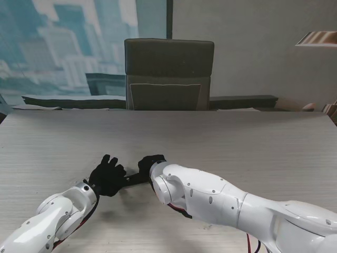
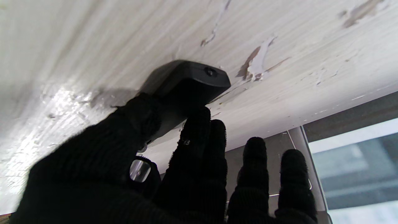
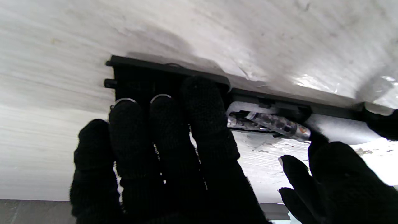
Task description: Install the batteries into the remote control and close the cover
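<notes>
Beneath both sets of fingers, remote control (image 3: 279,107) flat on surface (image 1: 221,137), left hand (image 1: 108,176) clamped on one end, right hand (image 3: 168,149) pressing cover (image 3: 140,81) half-shut over battery (image 3: 270,123); next, probably sliding home.

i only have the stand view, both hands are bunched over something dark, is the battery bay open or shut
Observer: Open. In the right wrist view a battery shows in the remote.
Operator: what's the right hand doing
Observer: The right hand has fingertips pressed on the remote's end, beside the battery.
Operator: and the left
Observer: The left hand pinches the remote's other end between thumb and fingers.
</notes>
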You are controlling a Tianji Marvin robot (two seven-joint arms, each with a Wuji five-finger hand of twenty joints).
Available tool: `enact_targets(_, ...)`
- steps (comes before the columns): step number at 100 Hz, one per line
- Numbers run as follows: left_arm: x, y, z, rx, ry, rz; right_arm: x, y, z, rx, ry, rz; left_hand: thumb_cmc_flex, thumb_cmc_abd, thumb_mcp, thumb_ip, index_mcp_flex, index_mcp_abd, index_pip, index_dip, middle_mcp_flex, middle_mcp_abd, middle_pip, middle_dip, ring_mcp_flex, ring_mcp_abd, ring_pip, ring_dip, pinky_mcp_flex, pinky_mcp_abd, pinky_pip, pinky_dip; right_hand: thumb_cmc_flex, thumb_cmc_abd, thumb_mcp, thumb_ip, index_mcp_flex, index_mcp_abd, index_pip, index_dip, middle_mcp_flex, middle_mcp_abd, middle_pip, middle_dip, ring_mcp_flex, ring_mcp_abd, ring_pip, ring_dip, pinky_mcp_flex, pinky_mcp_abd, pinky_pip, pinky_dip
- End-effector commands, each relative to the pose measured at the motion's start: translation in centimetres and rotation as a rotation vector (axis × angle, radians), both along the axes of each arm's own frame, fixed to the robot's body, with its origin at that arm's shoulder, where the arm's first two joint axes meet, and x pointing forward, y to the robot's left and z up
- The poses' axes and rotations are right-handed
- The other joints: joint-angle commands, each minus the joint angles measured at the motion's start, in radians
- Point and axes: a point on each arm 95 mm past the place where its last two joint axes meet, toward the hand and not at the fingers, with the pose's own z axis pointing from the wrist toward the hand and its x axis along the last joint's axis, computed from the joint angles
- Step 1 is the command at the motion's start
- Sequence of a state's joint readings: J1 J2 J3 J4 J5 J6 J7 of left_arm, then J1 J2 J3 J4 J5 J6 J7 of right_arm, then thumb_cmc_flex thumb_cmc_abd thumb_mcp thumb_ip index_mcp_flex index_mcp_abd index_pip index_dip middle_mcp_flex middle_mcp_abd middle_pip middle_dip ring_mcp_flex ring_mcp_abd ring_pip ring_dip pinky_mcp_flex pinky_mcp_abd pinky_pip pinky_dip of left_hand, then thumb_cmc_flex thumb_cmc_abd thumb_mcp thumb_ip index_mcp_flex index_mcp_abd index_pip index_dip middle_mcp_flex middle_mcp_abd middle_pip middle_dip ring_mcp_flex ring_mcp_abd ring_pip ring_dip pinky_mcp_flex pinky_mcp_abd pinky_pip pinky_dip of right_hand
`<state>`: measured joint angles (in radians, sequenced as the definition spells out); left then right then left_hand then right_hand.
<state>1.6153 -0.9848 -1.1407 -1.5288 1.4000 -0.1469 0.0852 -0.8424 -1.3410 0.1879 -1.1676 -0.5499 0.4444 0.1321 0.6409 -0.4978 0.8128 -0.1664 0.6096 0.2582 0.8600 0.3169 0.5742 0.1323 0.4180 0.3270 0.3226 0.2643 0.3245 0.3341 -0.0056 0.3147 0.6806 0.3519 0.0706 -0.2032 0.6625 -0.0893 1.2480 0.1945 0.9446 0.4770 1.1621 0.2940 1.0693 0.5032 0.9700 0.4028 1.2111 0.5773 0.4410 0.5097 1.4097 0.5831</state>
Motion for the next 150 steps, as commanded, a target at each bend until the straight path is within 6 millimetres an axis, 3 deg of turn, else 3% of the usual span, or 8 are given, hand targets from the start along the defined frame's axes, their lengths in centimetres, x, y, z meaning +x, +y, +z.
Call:
enact_targets(1,-1.2,1.0,-2.4,0.039,0.075,0.021,-0.4,0.5,-0.5,-0.006,0.023,0.009,0.156,-0.031,-0.008,0.045,0.066,-0.303,0.179,0.070,-0.014,-0.017,0.014,0.010,-0.007,-0.019,0.011,-0.010,-0.011,0.003,0.021,0.005,0.027,-0.016,0.021,0.020,0.014,-0.016,-0.023,0.005,0.038,0.052,0.007,0.008,0.030,0.044,0.030,-0.010,0.004,0.028,0.051,0.025)
enact_targets(60,-1.2,0.9,-2.4,0.040,0.081,0.021,-0.4,0.3,-1.2,0.006,0.014,0.008,0.156,-0.030,-0.010,0.045,0.064,-0.300,0.178,0.070,-0.014,-0.017,0.014,0.010,-0.007,-0.017,0.011,-0.010,-0.011,0.003,0.021,0.005,0.207,-0.119,0.293,0.050,-0.001,-0.036,-0.024,0.010,0.025,0.037,0.014,0.014,0.033,0.022,0.040,-0.021,0.013,0.022,0.050,0.030)
enact_targets(110,-1.2,0.9,-2.4,0.040,0.083,0.020,-0.3,0.0,-2.0,0.001,0.013,0.000,0.155,-0.030,-0.009,0.045,0.065,-0.301,0.178,0.070,-0.015,-0.017,0.014,0.010,-0.007,-0.017,0.012,-0.009,-0.011,0.004,0.021,0.005,0.308,-0.200,0.470,0.066,-0.019,-0.067,-0.001,0.025,0.032,0.014,0.024,0.012,0.050,0.003,0.043,-0.024,0.026,0.010,0.053,0.028)
enact_targets(111,-1.2,0.9,-2.4,0.040,0.083,0.020,-0.3,0.0,-2.1,0.000,0.014,-0.001,0.156,-0.030,-0.009,0.045,0.065,-0.301,0.178,0.070,-0.014,-0.017,0.014,0.010,-0.007,-0.017,0.012,-0.009,-0.011,0.005,0.021,0.005,0.316,-0.208,0.481,0.056,-0.023,-0.069,0.030,-0.030,0.034,0.013,0.026,0.011,0.051,0.004,0.045,-0.027,0.027,0.010,0.054,0.026)
enact_targets(118,-1.2,0.9,-2.4,0.040,0.083,0.020,-0.2,-0.1,-2.3,-0.007,0.016,-0.009,0.155,-0.030,-0.009,0.045,0.066,-0.302,0.178,0.070,-0.014,-0.017,0.014,0.010,-0.007,-0.018,0.012,-0.009,-0.011,0.005,0.022,0.005,0.339,-0.236,0.504,0.041,-0.026,-0.079,0.077,-0.101,0.045,0.006,0.027,0.010,0.055,0.005,0.046,-0.029,0.031,0.010,0.056,0.025)
enact_targets(150,-1.2,0.9,-2.4,0.042,0.084,0.020,0.0,-1.1,-2.9,-0.023,0.026,-0.053,0.156,-0.030,-0.009,0.045,0.065,-0.304,0.179,0.070,-0.015,-0.016,0.014,0.010,-0.008,-0.018,0.012,-0.009,-0.011,0.004,0.022,0.005,0.356,-0.293,0.566,0.061,-0.042,-0.101,0.146,-0.166,0.042,0.000,0.026,0.013,0.045,0.007,0.044,-0.029,0.020,0.007,0.053,0.025)
